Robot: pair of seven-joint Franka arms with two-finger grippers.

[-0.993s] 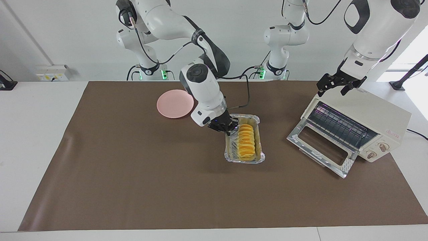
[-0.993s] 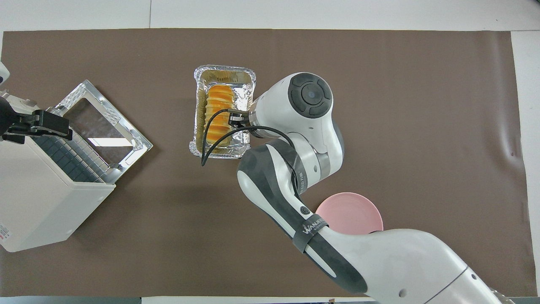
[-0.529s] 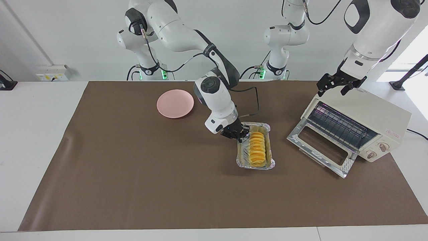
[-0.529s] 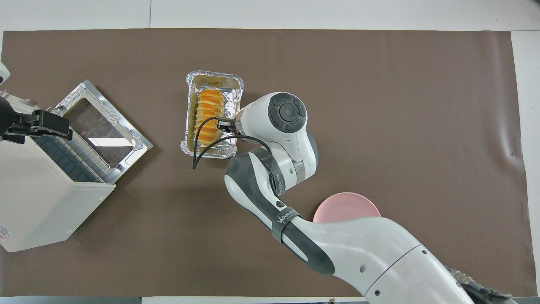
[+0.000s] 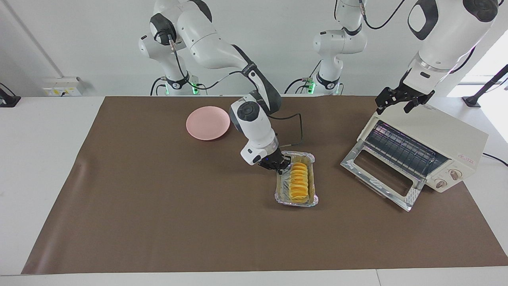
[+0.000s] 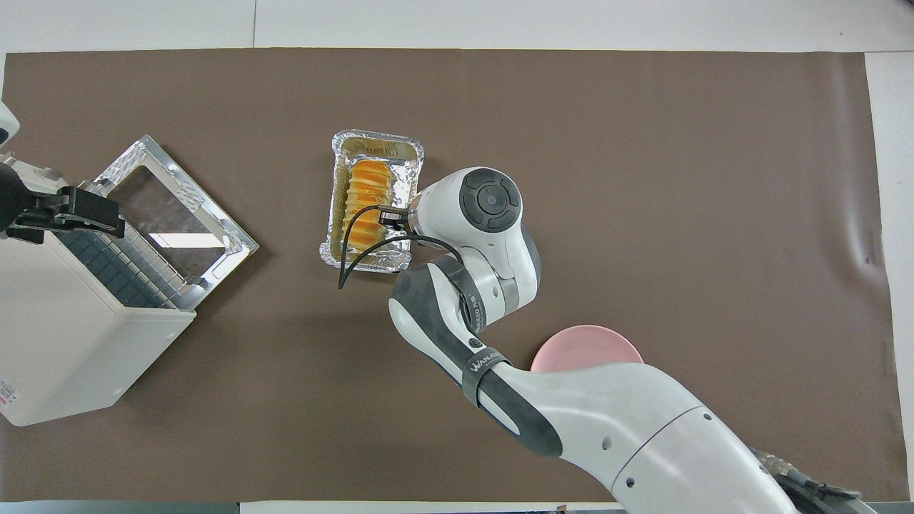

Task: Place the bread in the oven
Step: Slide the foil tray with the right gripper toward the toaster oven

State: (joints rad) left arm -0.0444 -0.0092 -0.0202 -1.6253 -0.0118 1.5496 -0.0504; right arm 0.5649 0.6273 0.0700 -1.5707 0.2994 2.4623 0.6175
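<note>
While 1 bread (image 5: 298, 181) lies in 1 foil tray (image 5: 313, 159) near 1 oven (image 5: 448, 137), door down, the right gripper (image 5: 278, 165) is clamped on the tray's rim. The left gripper (image 5: 401, 100) waits spread and empty over the oven; 1 plate (image 5: 208, 122) sits nearer the robots.

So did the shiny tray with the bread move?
Yes. The foil tray with the bread has come down closer to the table, gripped by the right gripper.
</note>
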